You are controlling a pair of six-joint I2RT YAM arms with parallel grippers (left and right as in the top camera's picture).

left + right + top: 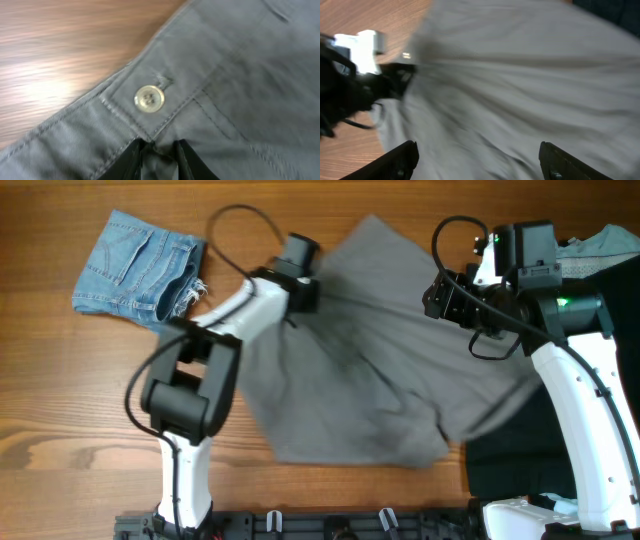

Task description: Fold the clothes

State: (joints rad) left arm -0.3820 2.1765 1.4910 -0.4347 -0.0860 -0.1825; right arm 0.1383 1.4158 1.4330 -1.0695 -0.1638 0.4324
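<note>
On the far left of the wooden counter lies a small pair of blue denim shorts with a frayed hem. They are well apart from the work and are not part of it.

The left gripper reaches across to the upper left edge of the grey shorts. Its fingers stand narrow, pinched on the waistband just below a pale four-hole button. That is a sensible hold, I judge, since the doubled, stitched band is the stiffest part and will not slip like a single layer.

The grey shorts take up the middle of the counter, spread wide but askew. The cloth is a plain matte weave, and soft creases fan out from the pinched spot towards the lower right. No neat fold shows yet.

The right gripper hovers over the right side of the shorts with its fingers wide and nothing between them. The cloth beneath it is blurred, and it seems set to take a second hold.

A black garment lies at the lower right, partly under the grey hem.
</note>
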